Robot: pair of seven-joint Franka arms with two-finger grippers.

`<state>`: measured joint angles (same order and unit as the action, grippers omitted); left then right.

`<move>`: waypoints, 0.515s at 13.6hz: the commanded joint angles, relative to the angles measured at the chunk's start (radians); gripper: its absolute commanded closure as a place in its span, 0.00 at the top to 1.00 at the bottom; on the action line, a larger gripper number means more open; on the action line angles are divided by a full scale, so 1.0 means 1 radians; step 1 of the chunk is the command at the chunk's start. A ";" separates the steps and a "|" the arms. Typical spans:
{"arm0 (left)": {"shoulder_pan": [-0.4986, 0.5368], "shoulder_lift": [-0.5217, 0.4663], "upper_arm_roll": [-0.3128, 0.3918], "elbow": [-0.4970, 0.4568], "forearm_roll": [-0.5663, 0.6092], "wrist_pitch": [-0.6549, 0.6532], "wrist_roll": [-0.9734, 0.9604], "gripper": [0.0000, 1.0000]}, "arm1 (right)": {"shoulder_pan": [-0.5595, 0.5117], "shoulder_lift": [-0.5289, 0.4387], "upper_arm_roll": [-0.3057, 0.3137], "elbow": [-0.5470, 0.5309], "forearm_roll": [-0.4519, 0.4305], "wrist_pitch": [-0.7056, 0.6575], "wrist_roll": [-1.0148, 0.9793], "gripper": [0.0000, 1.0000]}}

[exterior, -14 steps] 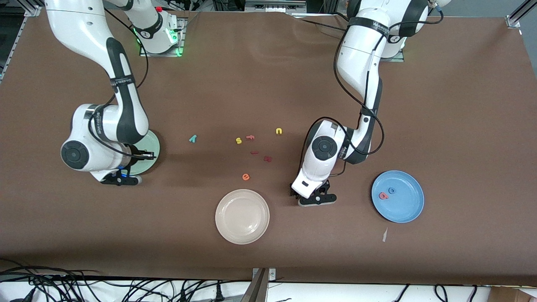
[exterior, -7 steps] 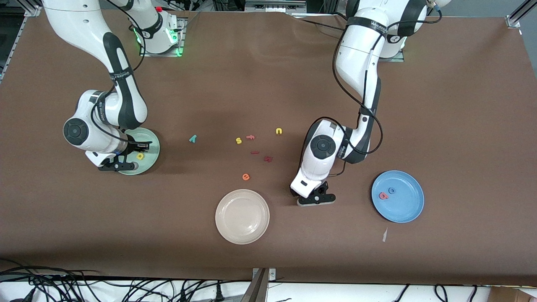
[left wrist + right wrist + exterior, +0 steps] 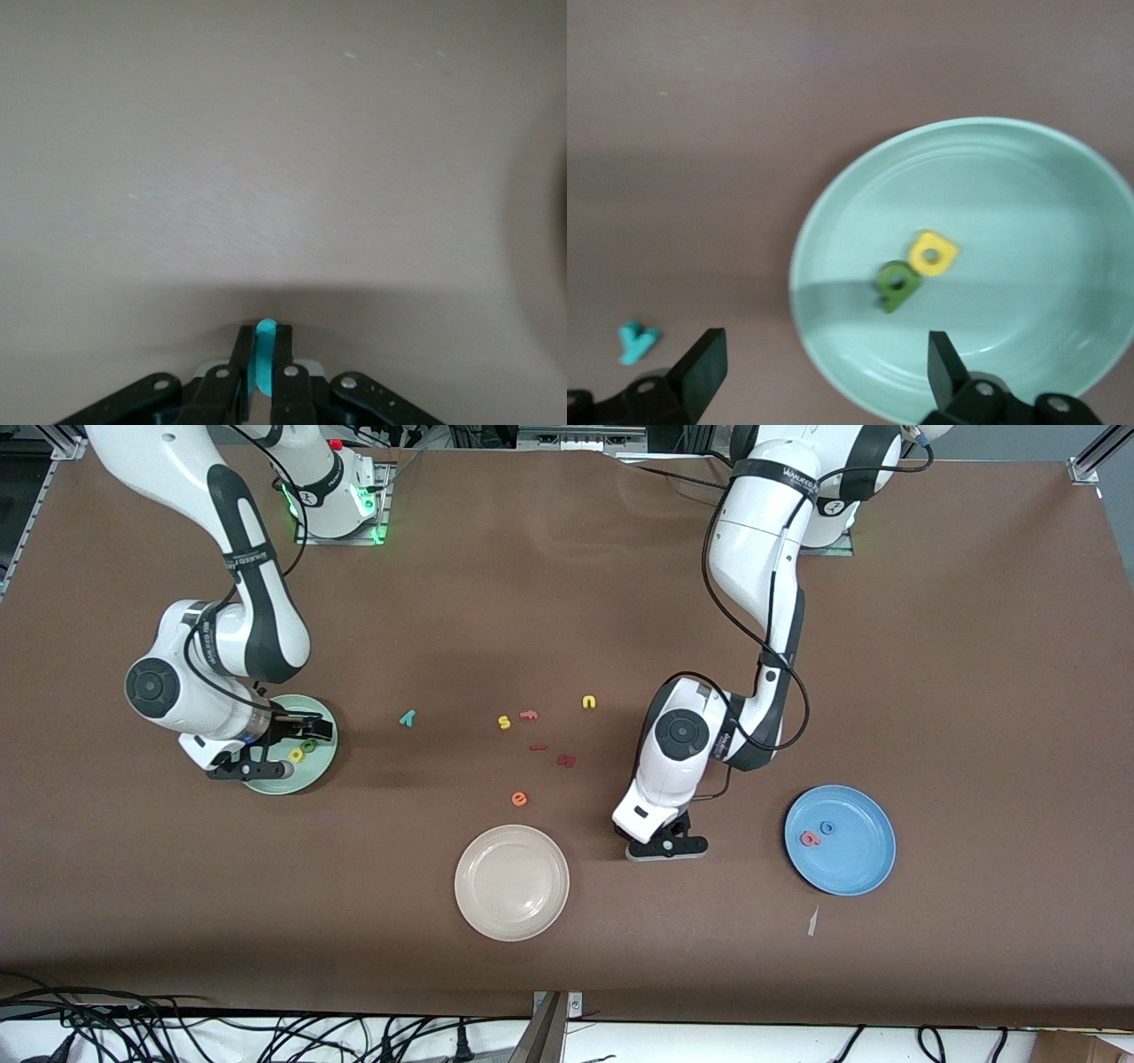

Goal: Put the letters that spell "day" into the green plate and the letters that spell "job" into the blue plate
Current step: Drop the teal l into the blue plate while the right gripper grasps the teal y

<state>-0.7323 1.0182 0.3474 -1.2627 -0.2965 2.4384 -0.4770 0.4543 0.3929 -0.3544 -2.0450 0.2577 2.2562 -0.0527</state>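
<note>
The green plate lies at the right arm's end of the table and holds the yellow "a" and the dark green "d". My right gripper hangs open and empty over that plate's edge. The teal "y" lies on the table toward the middle. My left gripper is low at the table, shut on the teal "j", which shows edge-on. The blue plate holds the red "b" and blue "o".
A cream plate lies near the front camera. Loose letters lie mid-table: a yellow "s", a pink letter, a yellow "n", two dark red ones, an orange "e". A paper scrap lies by the blue plate.
The right gripper opened and the green "d" now lies in the green plate beside the "a"; that arm drew toward its base. The left gripper shut on the teal letter.
</note>
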 commanded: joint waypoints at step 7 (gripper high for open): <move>0.407 -0.346 -0.136 -0.273 -0.009 -0.191 0.505 0.00 | 0.009 -0.037 0.187 -0.066 0.003 0.071 0.463 1.00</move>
<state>-0.3981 0.7795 0.2623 -1.3893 -0.2965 2.2393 -0.1098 0.4672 0.3874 -0.1969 -2.0582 0.2577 2.2785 0.3325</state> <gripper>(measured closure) 0.890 0.000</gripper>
